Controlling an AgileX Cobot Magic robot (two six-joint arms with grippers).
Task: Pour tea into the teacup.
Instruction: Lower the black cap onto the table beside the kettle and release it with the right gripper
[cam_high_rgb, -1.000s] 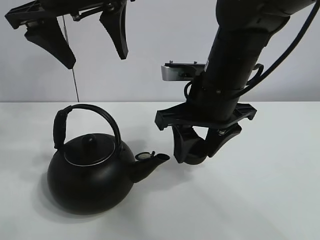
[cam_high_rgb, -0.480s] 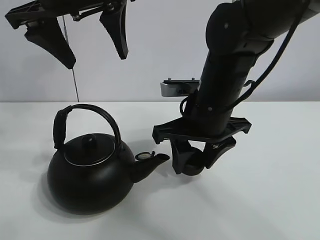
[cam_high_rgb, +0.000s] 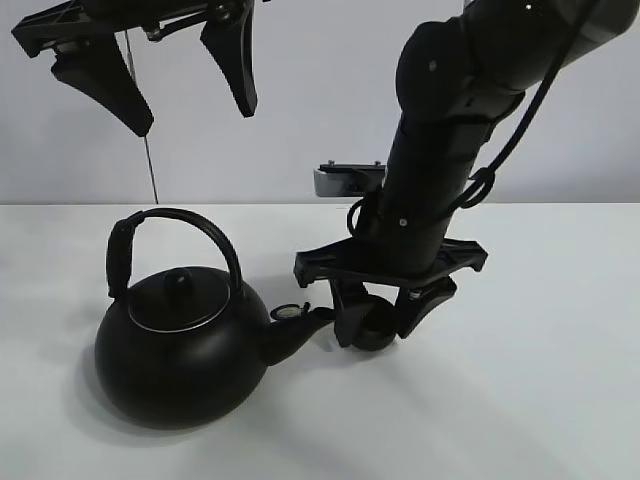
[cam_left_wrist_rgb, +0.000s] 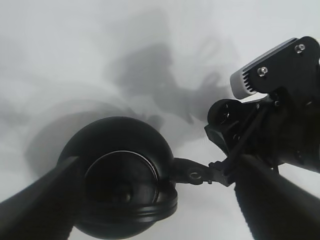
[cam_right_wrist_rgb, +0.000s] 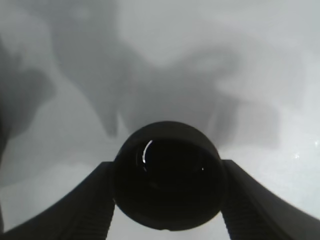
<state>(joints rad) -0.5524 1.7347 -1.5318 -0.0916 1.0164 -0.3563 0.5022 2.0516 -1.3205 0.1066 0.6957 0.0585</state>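
Note:
The small black teacup sits between the fingers of my right gripper, which is shut on it. The cup is low over the white table, just right of the kettle spout. From the right wrist view the teacup is seen from above, dark inside, clamped on both sides by the right gripper. The big black kettle stands upright at front left, lid on and handle up. My left gripper hangs open, high above the kettle, touching nothing.
A thin cable hangs behind the kettle against the pale wall. The right arm leans in from the upper right, and its grey wrist camera block sticks out to the left.
My right arm has shifted left and lower with the teacup, bringing it closer to the kettle spout. The left gripper and the kettle have stayed put.

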